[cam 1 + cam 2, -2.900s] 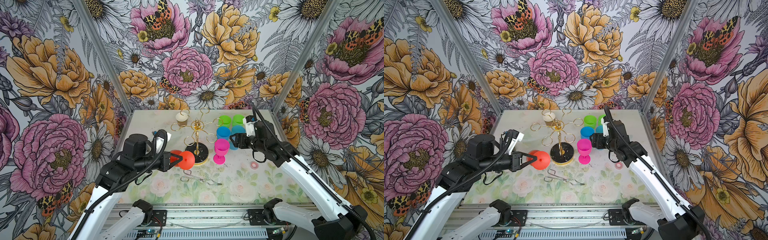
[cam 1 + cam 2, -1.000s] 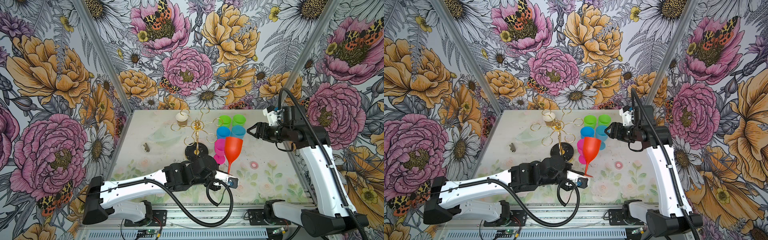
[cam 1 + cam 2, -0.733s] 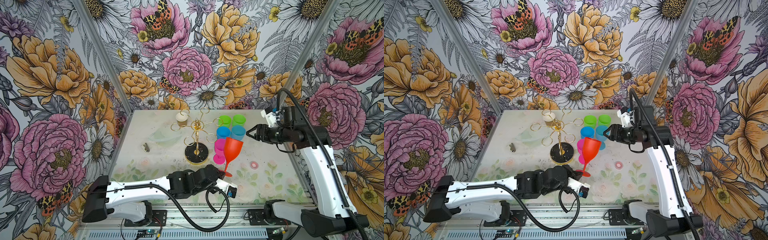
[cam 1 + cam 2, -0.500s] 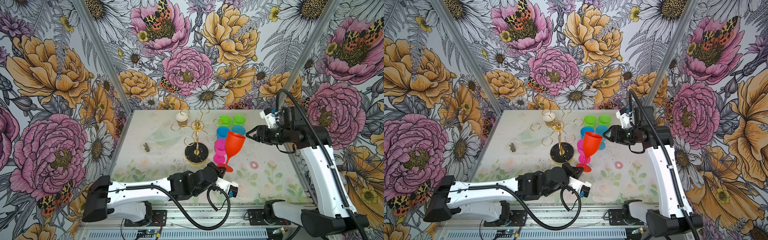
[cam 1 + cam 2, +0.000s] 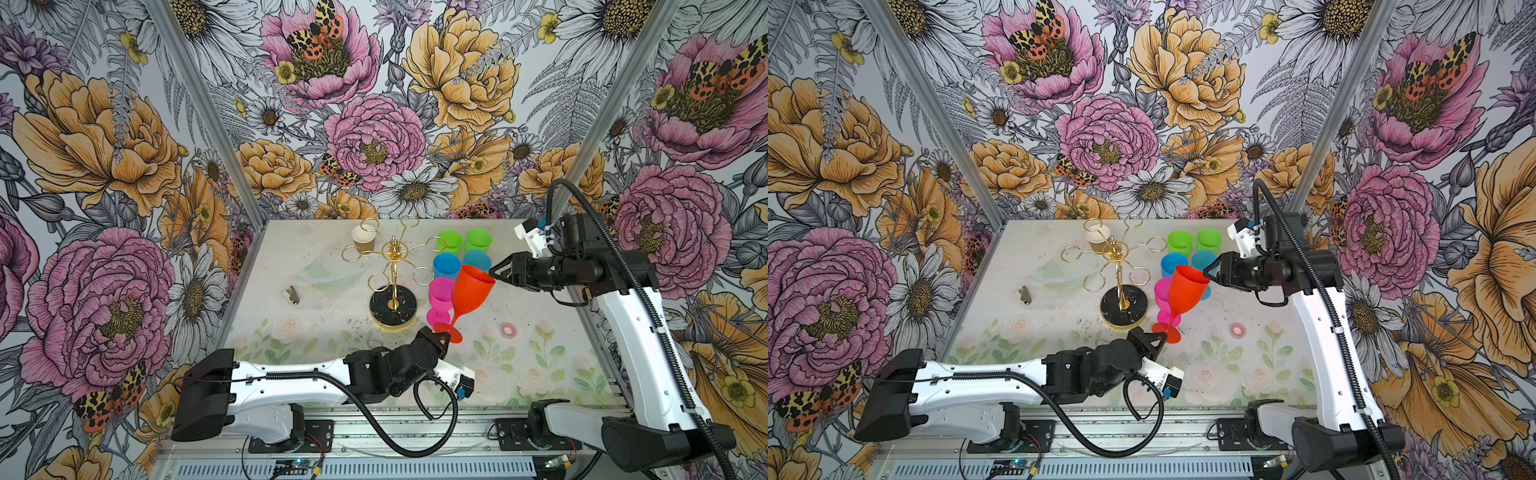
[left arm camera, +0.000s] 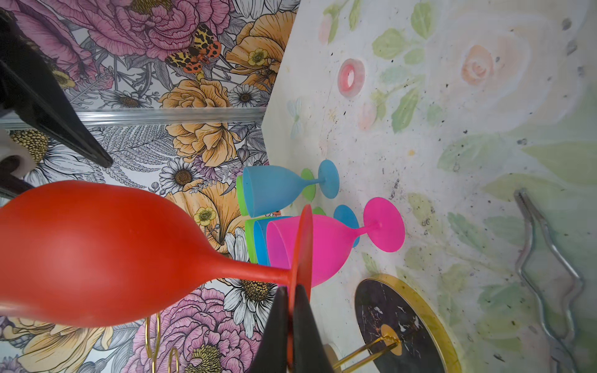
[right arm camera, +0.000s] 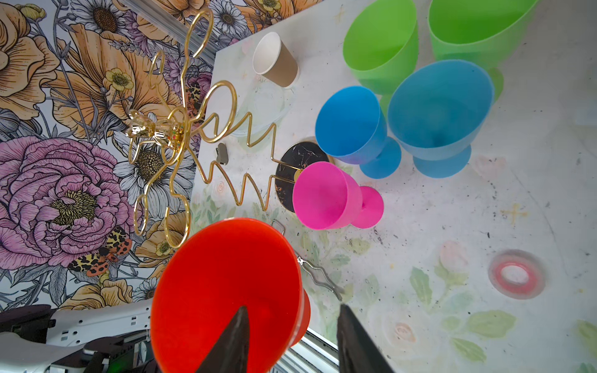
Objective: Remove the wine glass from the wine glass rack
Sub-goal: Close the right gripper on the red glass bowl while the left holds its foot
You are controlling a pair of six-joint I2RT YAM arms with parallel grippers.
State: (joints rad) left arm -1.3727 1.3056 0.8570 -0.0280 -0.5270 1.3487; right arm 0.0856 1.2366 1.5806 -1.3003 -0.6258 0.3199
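While closed, left hand (image 6: 292,292) on wine glass (image 6: 97,252).

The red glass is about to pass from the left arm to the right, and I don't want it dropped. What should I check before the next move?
1. Left gripper shut on the foot of the red plastic wine glass: ok.
2. Red glass off the gold wire rack with the black base: ok.
3. Right gripper astride the bowl's rim, one finger inside, one outside: ok.
4. Right jaws closed on the rim: not ok, a gap shows.
5. Red glass apart from the pink plastic wine glass: ok; the right wrist view shows a gap between them.
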